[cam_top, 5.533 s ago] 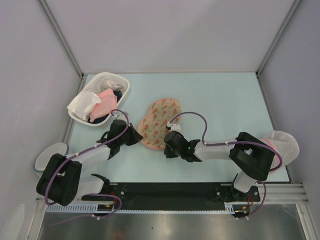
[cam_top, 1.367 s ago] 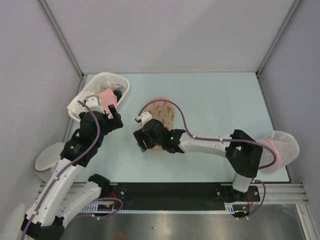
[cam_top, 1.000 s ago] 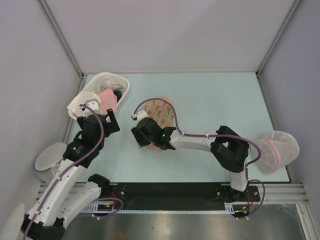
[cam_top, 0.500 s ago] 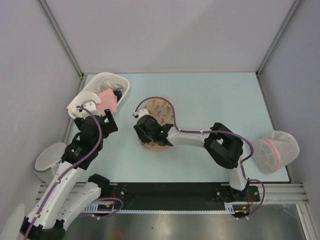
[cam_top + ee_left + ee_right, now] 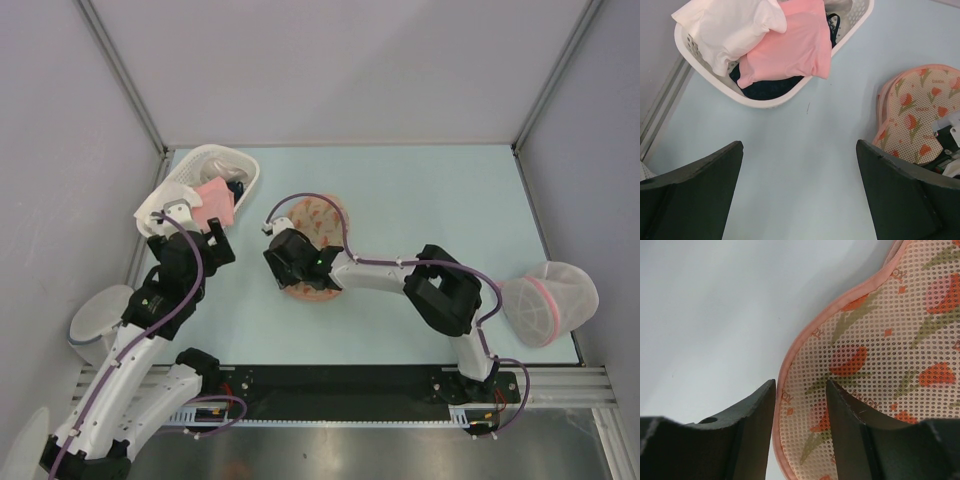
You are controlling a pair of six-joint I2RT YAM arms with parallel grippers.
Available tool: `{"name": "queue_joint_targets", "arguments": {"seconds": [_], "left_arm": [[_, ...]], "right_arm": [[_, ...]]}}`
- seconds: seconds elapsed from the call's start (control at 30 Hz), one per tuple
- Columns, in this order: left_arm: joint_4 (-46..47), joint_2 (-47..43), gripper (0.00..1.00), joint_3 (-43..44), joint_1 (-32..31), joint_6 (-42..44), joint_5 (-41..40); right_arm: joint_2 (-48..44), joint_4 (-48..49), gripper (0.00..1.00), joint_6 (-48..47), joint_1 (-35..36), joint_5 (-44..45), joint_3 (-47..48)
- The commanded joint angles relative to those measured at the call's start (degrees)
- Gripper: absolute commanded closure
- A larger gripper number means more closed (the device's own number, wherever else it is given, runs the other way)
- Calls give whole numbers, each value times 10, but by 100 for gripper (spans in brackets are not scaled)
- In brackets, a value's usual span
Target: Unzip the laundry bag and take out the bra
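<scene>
Right gripper (image 5: 801, 386) sat half-parted astride the rim of the bag (image 5: 880, 340), mid-table, pinching nothing; left gripper (image 5: 799, 146) hung wide open. I wanted the zip pull found before closing.

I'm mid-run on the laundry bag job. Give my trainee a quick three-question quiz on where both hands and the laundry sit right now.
1. True or false: the left hand is shut.
2. What does the right hand straddle? A: the laundry bag at its pink rim. B: a black strap. C: bare table only.
3. Which cloths lie on top in the white basket?

Key: 1 false, it is wide open over the table. 2 A. 3 a white cloth and a pink cloth.
</scene>
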Motion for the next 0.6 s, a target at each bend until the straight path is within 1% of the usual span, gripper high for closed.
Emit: {"name": "queue_joint_targets", "arguments": {"seconds": [0.0, 0.1, 0.17, 0.2, 0.23, 0.3, 0.33, 0.4, 0.43, 0.53, 0.57], "left_arm": [[0, -6, 0, -2, 6, 11, -6], [0, -7, 0, -3, 7, 11, -5], [0, -9, 0, -4, 7, 11, -5], [0, -9, 0, -4, 7, 11, -5], [1, -10, 1, -3, 7, 11, -5], [0, -10, 0, -4, 7, 11, -5], [0, -10, 1, -4, 7, 11, -5], [1, -10, 0, -4, 7, 11, -5], [0, -10, 0, -4, 7, 11, -5], [1, -11, 0, -4, 7, 11, -5], [0, -11, 0, -4, 7, 11, -5]], "right_arm": [[15, -12, 51, -5, 4, -4, 33], [28, -27, 51, -5, 8, 3, 48], [30, -39, 53, -3, 9, 11, 55], [32, -41, 55, -1, 10, 11, 56], [32, -43, 63, -3, 10, 12, 57], [32, -45, 72, -5, 11, 12, 58], [34, -45, 80, -5, 11, 11, 59], [34, -46, 85, -5, 11, 8, 60], [34, -46, 90, -5, 11, 5, 62], [30, -48, 100, -5, 11, -1, 62], [28, -47, 100, -3, 11, -3, 61]]}}
